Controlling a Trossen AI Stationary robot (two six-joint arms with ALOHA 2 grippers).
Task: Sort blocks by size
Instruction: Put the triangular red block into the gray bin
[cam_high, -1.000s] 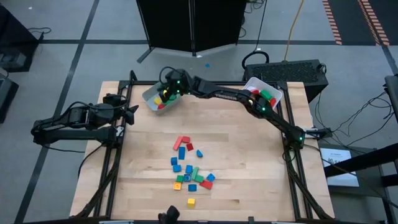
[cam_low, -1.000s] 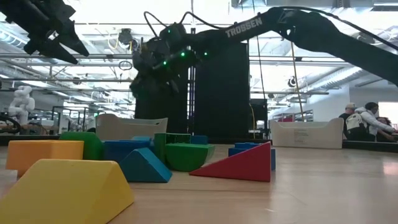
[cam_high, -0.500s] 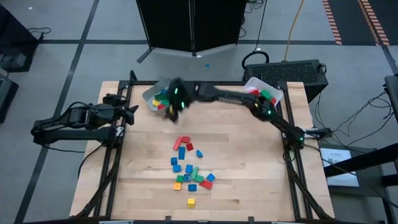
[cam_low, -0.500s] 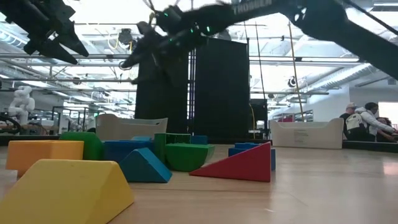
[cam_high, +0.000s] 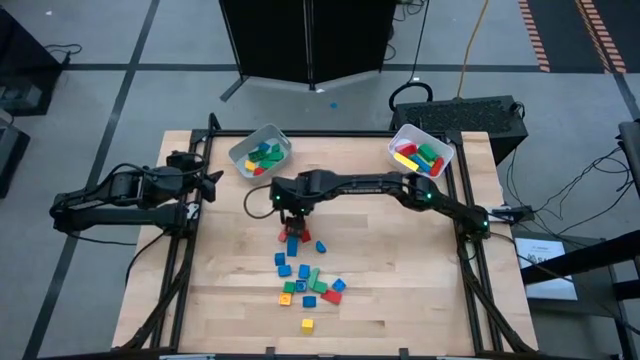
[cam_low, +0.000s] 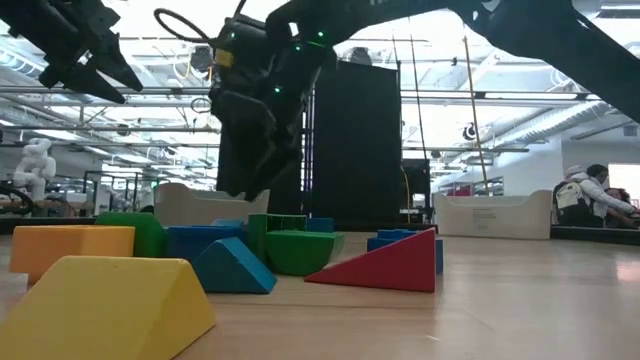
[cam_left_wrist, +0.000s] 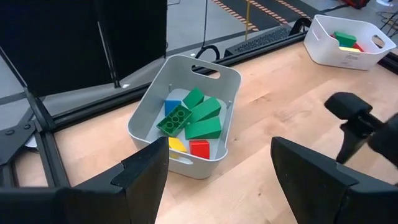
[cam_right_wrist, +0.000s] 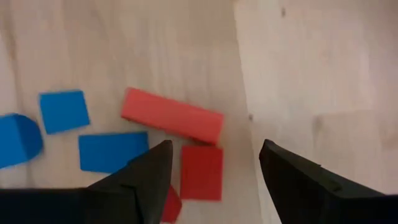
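Swung away from the left bin (cam_high: 261, 155) and now down over the loose blocks (cam_high: 305, 270) mid-table: right gripper (cam_high: 291, 214), fingers spread and empty, above a red bar (cam_right_wrist: 172, 115); next pick likely; left gripper (cam_high: 208, 184) parked open at table edge.

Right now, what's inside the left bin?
The left bin holds green blocks, one studded, plus a blue block, a yellow block and a red block. Anything beneath them is covered.
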